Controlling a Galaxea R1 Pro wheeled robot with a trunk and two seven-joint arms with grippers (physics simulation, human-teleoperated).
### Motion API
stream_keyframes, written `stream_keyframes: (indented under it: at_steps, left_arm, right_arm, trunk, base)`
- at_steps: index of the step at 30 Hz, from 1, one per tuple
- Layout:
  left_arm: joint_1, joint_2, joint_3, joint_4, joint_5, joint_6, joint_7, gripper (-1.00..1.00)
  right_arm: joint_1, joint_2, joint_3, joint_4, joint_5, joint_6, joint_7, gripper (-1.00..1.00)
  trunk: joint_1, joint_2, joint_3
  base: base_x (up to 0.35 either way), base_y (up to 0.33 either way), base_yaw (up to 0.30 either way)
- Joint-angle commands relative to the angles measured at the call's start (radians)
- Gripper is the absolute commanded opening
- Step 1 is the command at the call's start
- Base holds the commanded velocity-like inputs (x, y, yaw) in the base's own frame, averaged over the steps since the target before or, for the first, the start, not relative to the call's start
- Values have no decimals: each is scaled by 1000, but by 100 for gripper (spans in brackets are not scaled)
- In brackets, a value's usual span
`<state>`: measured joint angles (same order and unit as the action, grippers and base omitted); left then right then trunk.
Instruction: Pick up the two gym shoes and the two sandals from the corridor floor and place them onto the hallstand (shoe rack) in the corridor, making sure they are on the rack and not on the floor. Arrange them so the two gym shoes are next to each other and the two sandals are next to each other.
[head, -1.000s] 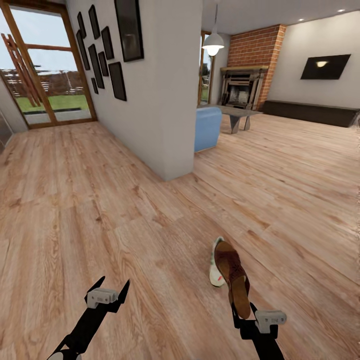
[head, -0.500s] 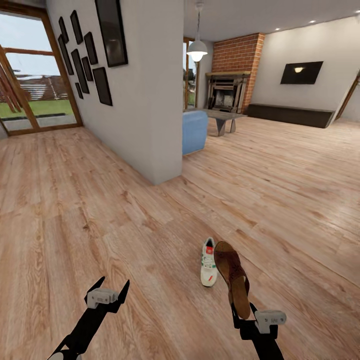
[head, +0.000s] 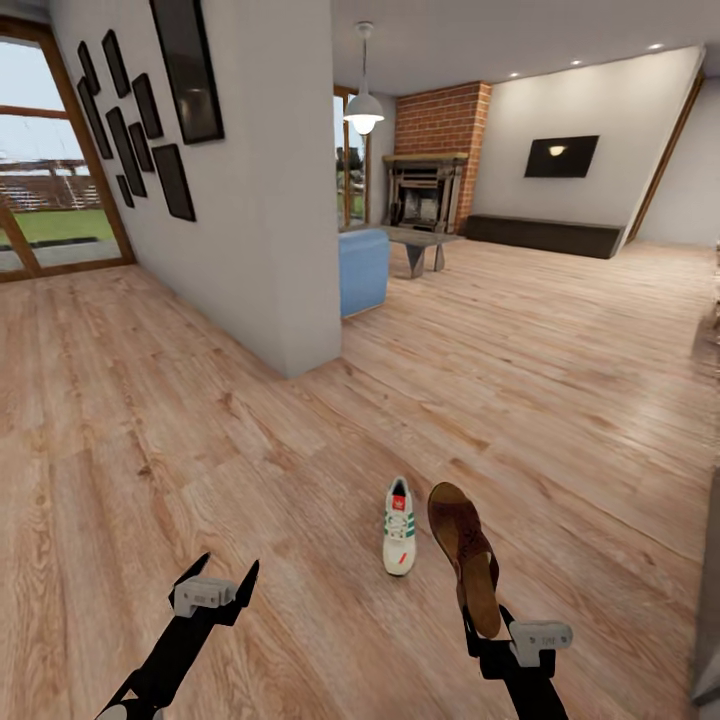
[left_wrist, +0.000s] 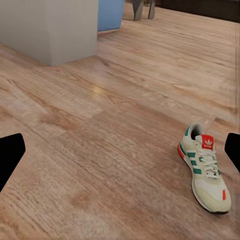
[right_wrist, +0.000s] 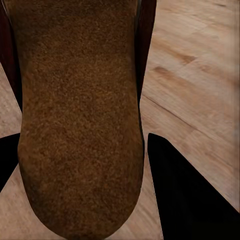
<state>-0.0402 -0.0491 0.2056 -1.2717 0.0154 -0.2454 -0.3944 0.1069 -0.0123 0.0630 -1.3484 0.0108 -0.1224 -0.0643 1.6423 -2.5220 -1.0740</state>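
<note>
Sandal is clamped between the right fingers; left fingers gape empty; sneaker lies ahead; next, I judge, find the rack.

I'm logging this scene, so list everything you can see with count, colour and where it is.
Sneaker: one, white with green stripes and red patches, lying on the floor ahead of the right arm.
Sandal: one, dark brown with tan footbed, held off the floor by the right gripper.
Floor: light brown wood planks.
Wall frames: several, black, on the grey wall at left.
Armchair: one, blue, behind the wall corner.
Fireplace: one, red brick, far end.
Lamp: one, white, hanging.
Left gripper: black, fingers open, empty.
Right gripper: black, shut on the sandal.
</note>
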Motion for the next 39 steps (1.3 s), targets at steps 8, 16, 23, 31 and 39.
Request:
stream_keyframes:
  at_steps: [8,16,23,31,39]
  left_arm:
    - [0,0,0,1,0,0,0,100]
    - [0,0,0,8,0,-14,-1,100]
    - [0,0,0,17,0,-24,-1,100]
    - [-8,-1,0,20,0,-22,-2,100]
    - [-13,-1,-2,20,-1,-24,-4,100]
  right_arm:
    - [0,0,0,0,-3,0,1,-100]
    - [0,0,0,0,-2,0,2,-100]
    - [0,0,0,-1,-2,0,3,-100]
    - [0,0,1,-1,-2,0,3,-100]
    - [0,0,1,-1,-2,0,3,-100]
  trunk:
    - [0,0,10]
    - [0,0,14]
    - [0,0,14]
    - [0,0,15]
    - [0,0,15]
  base:
    - [0,0,-156]
    - [0,0,-53]
    - [0,0,-12]
    - [42,0,-2]
    - [197,0,0]
